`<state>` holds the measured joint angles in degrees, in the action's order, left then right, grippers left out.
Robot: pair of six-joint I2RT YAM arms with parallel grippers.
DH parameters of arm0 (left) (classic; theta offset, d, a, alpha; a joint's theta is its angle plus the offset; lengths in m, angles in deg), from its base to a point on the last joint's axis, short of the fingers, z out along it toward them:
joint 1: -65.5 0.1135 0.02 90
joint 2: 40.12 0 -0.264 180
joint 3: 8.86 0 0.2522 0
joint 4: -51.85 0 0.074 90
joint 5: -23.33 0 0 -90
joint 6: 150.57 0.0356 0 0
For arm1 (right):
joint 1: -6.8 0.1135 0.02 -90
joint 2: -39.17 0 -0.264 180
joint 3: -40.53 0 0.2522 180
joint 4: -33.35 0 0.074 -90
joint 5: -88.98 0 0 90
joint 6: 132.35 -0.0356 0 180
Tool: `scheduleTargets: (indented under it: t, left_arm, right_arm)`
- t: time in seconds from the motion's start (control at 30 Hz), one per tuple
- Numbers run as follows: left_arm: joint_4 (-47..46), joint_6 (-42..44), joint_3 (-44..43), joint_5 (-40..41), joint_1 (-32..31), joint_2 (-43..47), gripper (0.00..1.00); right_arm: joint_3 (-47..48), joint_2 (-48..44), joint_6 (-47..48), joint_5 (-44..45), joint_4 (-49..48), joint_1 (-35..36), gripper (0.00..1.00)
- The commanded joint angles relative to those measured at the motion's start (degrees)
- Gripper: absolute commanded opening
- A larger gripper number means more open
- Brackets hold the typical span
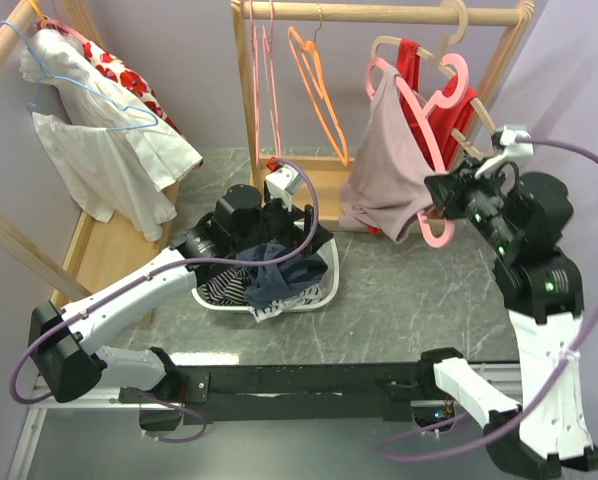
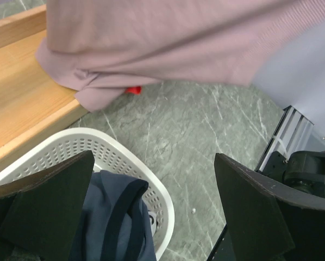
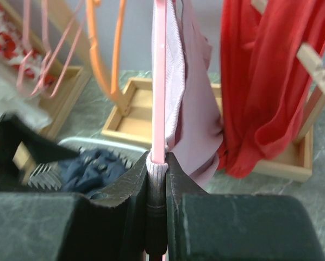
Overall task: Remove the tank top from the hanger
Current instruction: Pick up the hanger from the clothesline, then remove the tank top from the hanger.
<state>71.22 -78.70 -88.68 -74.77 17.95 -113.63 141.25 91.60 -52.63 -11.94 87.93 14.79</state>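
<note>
A mauve tank top [image 1: 384, 170] hangs on a pink hanger [image 1: 441, 95], tilted and held off the wooden rail. My right gripper [image 1: 441, 208] is shut on the hanger's lower end, with the top's ribbed strap pinched against it. In the right wrist view the gripper [image 3: 158, 163] clamps the hanger [image 3: 159, 81], and the top [image 3: 195, 109] drapes to its right. My left gripper [image 1: 314, 235] is open and empty over the white basket [image 1: 331, 272]. In the left wrist view the gripper [image 2: 154, 206] is below the top's hem [image 2: 179, 43].
The basket [image 2: 124, 163] holds dark blue clothes [image 2: 113, 217]. A wooden rack [image 1: 379, 14] carries an orange hanger [image 1: 317, 80], pink hangers [image 1: 262, 70] and a red garment [image 1: 441, 110]. The rack's wooden base [image 2: 26, 103] lies under the top. A white shirt [image 1: 109, 150] hangs at far left.
</note>
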Motion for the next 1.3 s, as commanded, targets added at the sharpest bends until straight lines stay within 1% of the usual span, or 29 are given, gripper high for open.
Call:
scheduleTargets:
  t: [0.0, 0.17, 0.4, 0.47, 0.67, 0.87, 0.97, 1.03, 1.1, 1.27]
  left_arm:
    - [-1.6, -0.4, -2.8, 0.7, 0.0, 0.8, 0.99]
    - [-2.1, -1.1, -3.6, 1.0, 0.0, 1.4, 0.99]
    - [-3.3, -1.6, -5.3, 1.8, 0.0, 2.8, 1.0]
    - [-4.0, -1.6, -5.8, 1.7, 0.0, 2.9, 0.99]
    - [-5.2, -1.0, -7.5, -0.2, 0.0, 1.4, 1.0]
    - [-6.9, -1.7, -7.6, -5.8, -0.5, -1.7, 1.0]
    - [-7.0, -0.2, -7.8, -4.3, -2.5, -2.7, 0.99]
    - [-8.8, -0.2, -7.2, -4.6, -2.9, -3.3, 0.99]
    - [-9.7, -1.1, -7.1, -4.1, -3.4, -4.5, 1.0]
    - [-11.8, -2.8, -7.5, -0.7, -3.7, -8.1, 0.99]
  right_arm:
    - [0.1, -3.3, 1.6, -4.3, 4.4, 0.2, 0.0]
    - [-2.8, -7.5, 1.7, -3.1, 9.5, 0.2, 0.0]
    - [-1.1, -9.2, 4.0, -6.7, 22.4, 0.2, 0.0]
    - [-1.3, -10.1, 3.7, -7.5, 24.0, 0.2, 0.0]
    - [-3.5, -13.2, 1.2, -9.4, 25.8, 0.1, 0.0]
    - [-5.6, -13.6, 1.0, -12.1, 27.6, 0.2, 0.0]
    - [-7.0, -13.4, 1.3, -15.0, 27.6, 0.2, 0.0]
    - [-7.3, -13.3, 1.6, -14.7, 28.3, 0.1, 0.0]
    - [-7.2, -13.5, 1.6, -14.2, 28.3, 0.1, 0.0]
    - [-6.0, -13.8, 1.7, -16.9, 27.9, 0.3, 0.0]
